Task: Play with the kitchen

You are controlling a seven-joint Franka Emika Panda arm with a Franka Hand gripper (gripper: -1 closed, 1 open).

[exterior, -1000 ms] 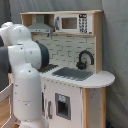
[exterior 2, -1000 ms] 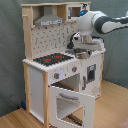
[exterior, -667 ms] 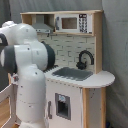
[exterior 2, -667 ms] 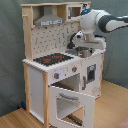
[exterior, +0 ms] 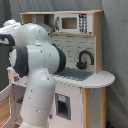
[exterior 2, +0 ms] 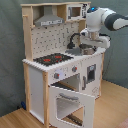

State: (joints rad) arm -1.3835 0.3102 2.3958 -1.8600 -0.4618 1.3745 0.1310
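Note:
The kitchen (exterior 2: 37, 82) is a tall white and light-wood toy, seen in both exterior views. In the second exterior view it shows a grey hood (exterior 2: 49, 20), a small microwave (exterior 2: 75, 11), a black-red stovetop (exterior 2: 52, 59) and a black faucet (exterior 2: 74, 38). Its windowed oven door (exterior 2: 73, 103) hangs open, swung out sideways on its left edge. My gripper (exterior 2: 88, 48) hangs low over the sink end of the counter, right of the faucet. In the first exterior view my white arm (exterior: 37, 65) covers the kitchen's left half; the microwave (exterior: 70, 22), faucet (exterior: 84, 59) and sink (exterior: 75, 74) show.
The kitchen stands on a wooden floor (exterior 2: 112, 107) against a grey backdrop (exterior 2: 10, 50). The open oven door juts out in front of the cabinet. The rounded counter end (exterior: 102, 79) sticks out on the first exterior view's right.
In the first exterior view my arm has swung to the right and covers more of the kitchen. In the second exterior view the gripper has shifted slightly over the sink.

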